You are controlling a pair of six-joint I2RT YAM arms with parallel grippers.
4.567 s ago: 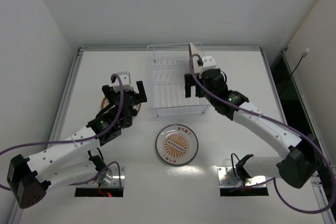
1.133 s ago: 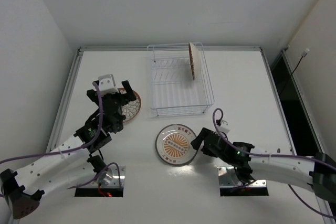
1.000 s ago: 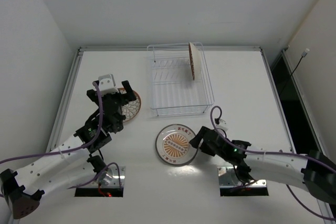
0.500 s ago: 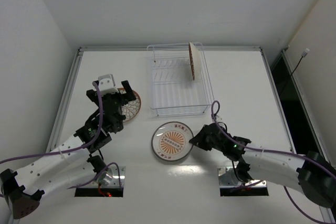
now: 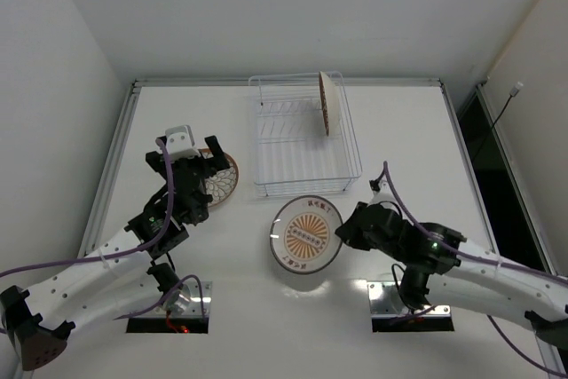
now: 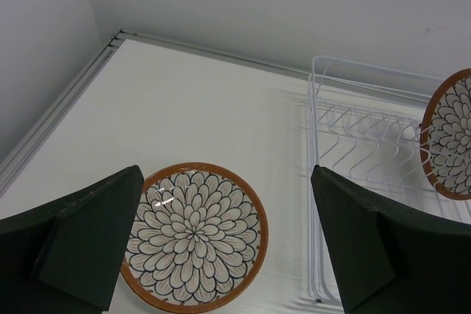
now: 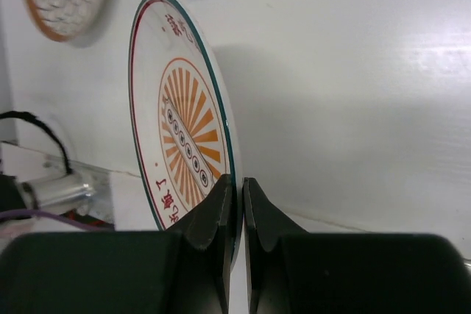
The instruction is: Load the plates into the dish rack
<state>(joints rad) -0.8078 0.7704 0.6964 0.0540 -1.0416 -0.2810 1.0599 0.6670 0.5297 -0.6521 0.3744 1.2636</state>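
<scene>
Orange sunburst plate (image 7: 184, 145): rim nipped by right end effector (image 7: 237, 185) | left end effector (image 6: 226, 174) gaping

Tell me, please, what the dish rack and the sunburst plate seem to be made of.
Dish rack: apparently thin metal wire with white coating, given its slender bars. Sunburst plate: probably glazed ceramic, possibly melamine; smooth printed face, thin rim.

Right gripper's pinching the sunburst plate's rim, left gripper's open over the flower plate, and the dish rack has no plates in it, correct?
Not quite: the dish rack holds one patterned plate, standing upright at its right side, as the top external view shows. The right gripper pinching the sunburst plate and the open left gripper over the flower plate are right.
</scene>
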